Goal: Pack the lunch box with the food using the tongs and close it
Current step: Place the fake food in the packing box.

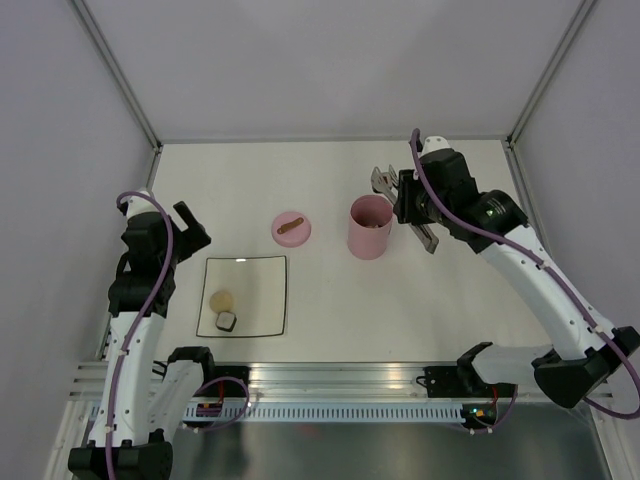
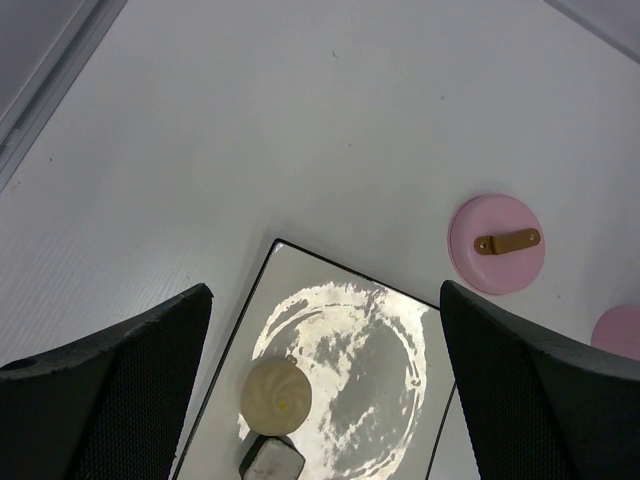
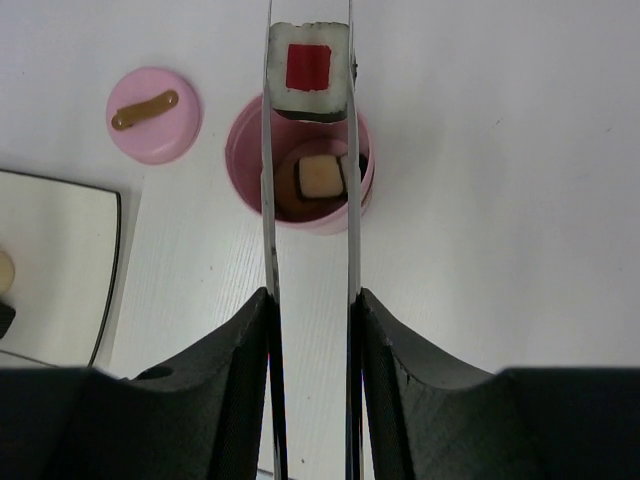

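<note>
lunch box [image 1: 369, 229]: pink, smooth, cylindrical cup, upright and uncovered; a beige, dark-edged piece [image 3: 322, 176] lies inside.
lid [image 1: 291, 228]: flat pink disc with a brown strip handle, on the table at 9 o'clock of the lunch box, apart from it.
plate [image 1: 262, 288]: glossy white square at 7 o'clock of the lid; holds a round beige ball [image 2: 276, 390] and, touching it at 6 o'clock, a dark roll [image 2: 272, 460].
tongs [image 3: 270, 200]: two slim, shiny metal arms, squeezed almost parallel; the tips pinch a white, dark-rimmed roll with a red square centre [image 3: 310, 70], seen over the lunch box's far rim.
right gripper [image 3: 312, 296]: at 3 o'clock of the lunch box, black fingers clamped on the tongs' arms.
left gripper [image 2: 325, 290]: jaws spread wide, holding nothing, near the plate's left edge.
</note>
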